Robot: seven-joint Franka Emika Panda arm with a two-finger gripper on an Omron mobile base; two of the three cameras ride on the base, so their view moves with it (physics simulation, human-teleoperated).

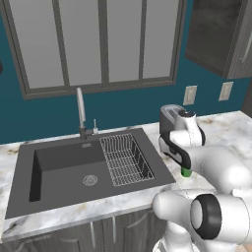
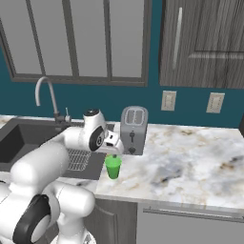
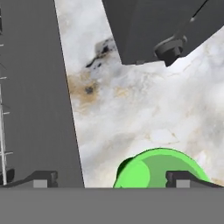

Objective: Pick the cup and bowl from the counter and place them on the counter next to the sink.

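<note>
One cup (image 2: 113, 167), one toaster (image 2: 133, 129), one sink (image 1: 69, 170), one faucet (image 1: 80, 111), two wall outlets (image 2: 168, 100).

The cup (image 2: 113, 167) is bright green, standing on a white marble-look counter (image 2: 190, 162) veined in grey and tan. The sink (image 1: 64, 172) is dark grey with a chrome faucet (image 1: 80, 110), the toaster (image 2: 134, 129) grey. The wall (image 2: 190, 102) is deep teal, the cabinet (image 2: 205, 43) dark wood-grain.
</note>
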